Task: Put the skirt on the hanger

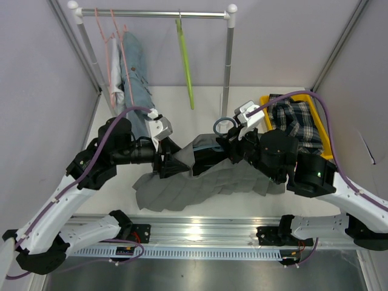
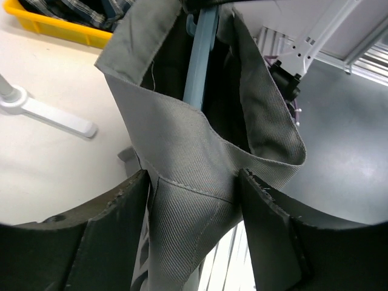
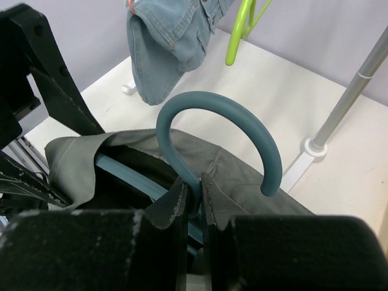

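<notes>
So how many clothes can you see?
4: a white garment and a denim piece hanging on the rail, the grey skirt in the middle, and a plaid garment in the yellow bin, which may hide more.

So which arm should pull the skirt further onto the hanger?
Left. The left gripper straddles the skirt at its waistband; the right gripper is busy, clamped on the hanger below its hook.

Bright, even light; soft shadows; near edges blurred.

Worktop: bare strip between hanging jeans and green hanger. Rack post, yellow bin obstruct the right rear.
</notes>
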Tool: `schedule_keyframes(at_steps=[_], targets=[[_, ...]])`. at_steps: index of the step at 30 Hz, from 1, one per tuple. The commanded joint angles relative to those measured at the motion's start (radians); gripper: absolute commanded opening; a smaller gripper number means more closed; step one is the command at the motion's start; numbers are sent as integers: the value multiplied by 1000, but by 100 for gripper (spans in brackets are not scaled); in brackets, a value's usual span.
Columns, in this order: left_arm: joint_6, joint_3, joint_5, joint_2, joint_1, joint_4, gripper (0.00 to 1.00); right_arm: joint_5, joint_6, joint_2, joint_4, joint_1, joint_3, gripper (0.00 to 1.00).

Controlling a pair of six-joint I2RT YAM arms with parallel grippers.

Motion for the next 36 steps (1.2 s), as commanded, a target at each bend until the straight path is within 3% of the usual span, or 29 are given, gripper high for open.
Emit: schedule_keyframes(at_steps=[1, 6, 7, 8, 10, 12, 14, 15, 17, 18, 22, 24, 30, 36], targets=[[13, -26, 56, -24, -4, 39, 64, -12, -4, -17, 87, -8, 61, 0], [7, -46, 41, -44, -3, 69, 45, -17, 5, -11, 85, -8, 57, 0], [7, -50, 35, -47, -3, 73, 28, -20, 8, -13, 85, -8, 55, 0], [8, -50, 26, -50, -3, 84, 19, -24, 13, -11, 85, -8, 52, 0], [-27, -58, 13, -56, -3, 95, 5, -25, 22, -11, 84, -8, 41, 0], [-35, -59, -5, -64, -3, 99, 1, -24, 28, -13, 85, -8, 25, 0], [-41, -58, -26, -70, -3, 95, 0, -23, 41, -13, 93, -8, 6, 0], [-42, -56, -45, -75, -3, 87, 0, -14, 44, -13, 96, -8, -1, 5], [-56, -56, -62, -79, -3, 79, 0, 5, 56, -13, 107, -8, -31, 32], [-62, -56, -80, -82, -3, 66, 0, 26, 59, -11, 110, -8, -38, 52], [-82, -53, -128, -98, -4, 9, 0, 113, 67, 4, 116, -8, -60, 77], [-88, -58, -148, -110, -3, -12, 0, 165, 74, 10, 116, -12, -61, 85], [-122, -59, -290, -159, -3, -129, 0, 262, 140, 21, 88, -93, -55, 95], [-163, -55, -442, -222, -1, -224, 0, 226, 192, -16, 76, -190, -83, 96]])
